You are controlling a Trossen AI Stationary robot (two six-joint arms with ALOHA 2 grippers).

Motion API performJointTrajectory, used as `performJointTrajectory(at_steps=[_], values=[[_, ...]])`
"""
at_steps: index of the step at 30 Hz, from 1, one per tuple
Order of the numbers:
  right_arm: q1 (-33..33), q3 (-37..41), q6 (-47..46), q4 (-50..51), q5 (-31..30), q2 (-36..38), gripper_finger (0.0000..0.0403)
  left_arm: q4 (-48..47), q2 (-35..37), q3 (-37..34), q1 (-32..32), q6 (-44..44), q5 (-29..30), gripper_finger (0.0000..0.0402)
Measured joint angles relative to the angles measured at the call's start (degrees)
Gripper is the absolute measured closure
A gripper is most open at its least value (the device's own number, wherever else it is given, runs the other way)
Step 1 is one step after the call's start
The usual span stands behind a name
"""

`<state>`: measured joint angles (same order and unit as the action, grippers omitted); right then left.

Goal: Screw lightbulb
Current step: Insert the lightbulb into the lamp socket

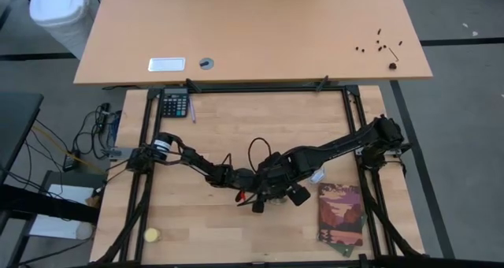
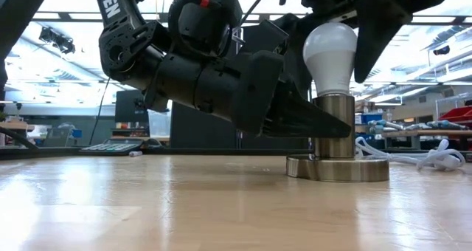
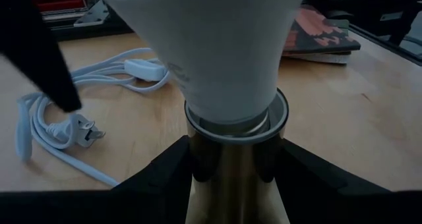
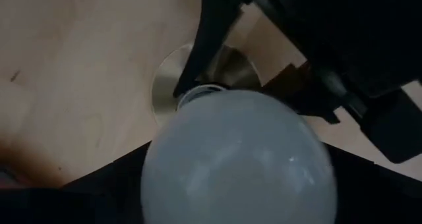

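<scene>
The white frosted lightbulb (image 2: 330, 53) stands upright with its base in the brushed-metal socket column (image 2: 333, 125), which rises from a round disc (image 2: 338, 169) flat on the wooden table. My left gripper (image 3: 235, 178) reaches in level and is shut on the column. My right gripper (image 4: 241, 178) hangs above, pointing down and open, with its fingers (image 2: 377, 31) standing on either side of the bulb (image 4: 237, 161). I cannot tell whether they touch the glass. In the high view both arms cover the bulb. My left gripper pinches the socket's upright column (image 3: 231, 165) between its two fingers (image 3: 173, 174), just under the rim that holds the bulb. The fingers come in level, slanting slightly down, from the table's left. The socket stands upright with its disc on the table.
A white power cord with plug (image 3: 62, 122) lies coiled beside the socket. A picture book (image 1: 341, 213) lies at the near right, a yellow ball (image 1: 151, 235) at the near left, and a calculator (image 1: 175, 104) at the far left. A black frame (image 1: 142, 189) borders the table.
</scene>
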<state>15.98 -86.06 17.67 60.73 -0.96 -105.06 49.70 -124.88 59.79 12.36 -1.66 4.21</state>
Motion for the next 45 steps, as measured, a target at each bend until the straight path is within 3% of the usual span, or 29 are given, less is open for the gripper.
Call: performJointTrajectory(at_steps=[8,22,26,32,38,45], values=[[0.88,-0.04,2.78,-2.45,1.16,0.02,0.0062,0.1,0.0,0.0,-0.04,0.03,0.0,0.0213],[0.71,2.21,3.34,-5.88,1.21,0.02,0.0146,0.1,0.0,0.0,-0.04,0.21,0.04,0.0213],[0.67,2.21,2.7,-5.9,1.91,0.02,0.0149,0.13,0.0,0.02,-0.04,0.21,0.04,0.0213],[0.42,2.21,-1.69,-5.91,2.43,0.04,0.0134,0.16,0.0,0.02,-0.04,0.21,0.55,0.0213],[0.65,2.21,-6.48,-6.67,2.25,0.04,0.0148,0.17,0.0,0.02,0.02,0.61,1.89,0.0213],[0.66,2.23,-17.4,-6.75,-1.37,0.04,0.0134,0.56,0.0,0.02,-0.21,3.14,4.14,0.0213]])
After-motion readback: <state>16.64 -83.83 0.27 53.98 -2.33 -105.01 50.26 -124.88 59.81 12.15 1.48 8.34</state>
